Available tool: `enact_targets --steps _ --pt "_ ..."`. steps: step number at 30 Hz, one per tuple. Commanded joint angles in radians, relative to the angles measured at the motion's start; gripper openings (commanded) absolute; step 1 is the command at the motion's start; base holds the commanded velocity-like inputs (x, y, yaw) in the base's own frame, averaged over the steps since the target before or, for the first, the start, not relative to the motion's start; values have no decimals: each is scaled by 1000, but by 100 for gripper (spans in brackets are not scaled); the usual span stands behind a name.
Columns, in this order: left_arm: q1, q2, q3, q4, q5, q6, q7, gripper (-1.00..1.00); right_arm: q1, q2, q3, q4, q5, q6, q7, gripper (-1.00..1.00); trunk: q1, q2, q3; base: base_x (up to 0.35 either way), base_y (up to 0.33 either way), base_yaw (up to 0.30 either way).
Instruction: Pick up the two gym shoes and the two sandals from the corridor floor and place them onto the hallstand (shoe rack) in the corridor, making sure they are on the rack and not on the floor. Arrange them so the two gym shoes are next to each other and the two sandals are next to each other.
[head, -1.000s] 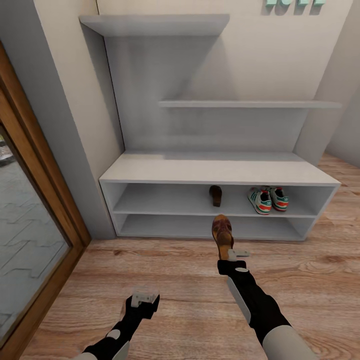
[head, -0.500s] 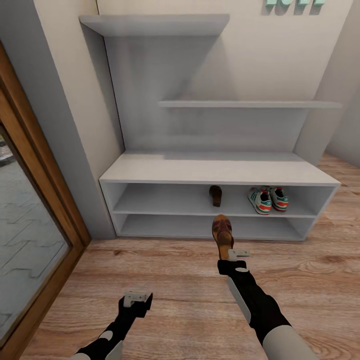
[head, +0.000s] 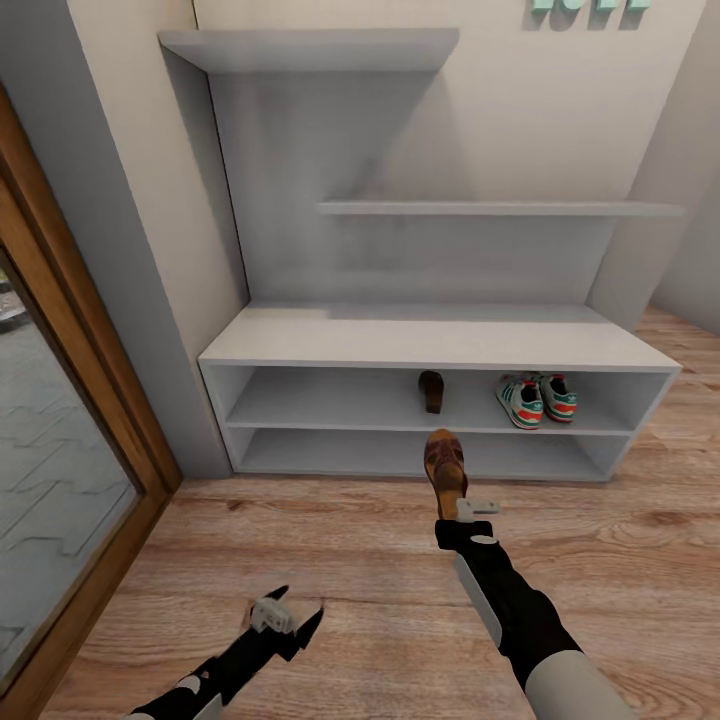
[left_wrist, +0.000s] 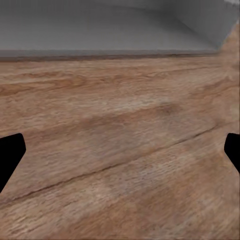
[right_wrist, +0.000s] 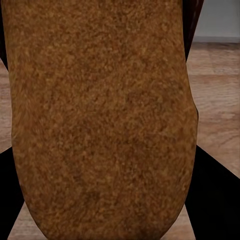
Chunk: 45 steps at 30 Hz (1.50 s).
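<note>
Hallstand (head: 430, 345): a wide pale grey unit against the wall, with a flat bench top, two low open shelves and stepped wall shelves above.
Gym shoes (head: 536, 398): both sit side by side on the upper low shelf, near its right end, heels facing out.
Sandal on the shelf (head: 431, 390): a dark brown sandal on the same shelf, near the middle, apart from the sneakers.
Held sandal (head: 446, 470): raised above the corridor floor (head: 620, 560), just in front of the lower shelf, toe towards the rack; in the right wrist view its tan sole (right_wrist: 100, 120) is close to the camera.
Right gripper (head: 462, 508): closed on the heel end of that sandal.
Left gripper (head: 288, 622): low over bare planks, fingers spread wide, holding nothing.
Left edge: a wood-framed glass door (head: 60, 470).
</note>
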Motion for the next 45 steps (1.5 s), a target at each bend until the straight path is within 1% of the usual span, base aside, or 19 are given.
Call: enact_targets --steps 1,2,5,9,15,20,40,45 --pt "-1 8 -9 1 11 -4 -32 100 -1 -1 3 -1 -10 3 -10 -100 0 0 -1 0 0 0" --pt "-1 21 -8 1 11 -6 -79 100 -1 -1 3 -1 -10 3 -10 -100 0 0 -1 0 0 0" --pt "-1 39 -7 1 13 -7 -139 100 -1 -1 3 -1 -10 3 -10 -100 0 0 -1 0 0 0" --pt "-1 48 -8 0 15 -9 -172 100 -1 -1 3 -1 -10 3 -10 -100 0 0 -1 0 0 0" --pt "-1 50 -8 3 17 -8 -182 100 -1 -1 3 -1 -10 3 -8 -100 0 0 -1 30 4 0" --pt "-1 50 -8 3 18 -7 -180 100 -1 -1 3 -1 -10 3 -9 -100 0 0 -1 248 84 0" --pt "-1 47 -10 4 17 -5 -178 100 -1 -1 3 -1 -9 3 -9 -100 0 0 -1 275 229 0" --pt "-1 46 -10 4 17 -4 -177 100 -1 -1 3 -2 -9 3 -9 -100 0 0 -1 275 126 0"
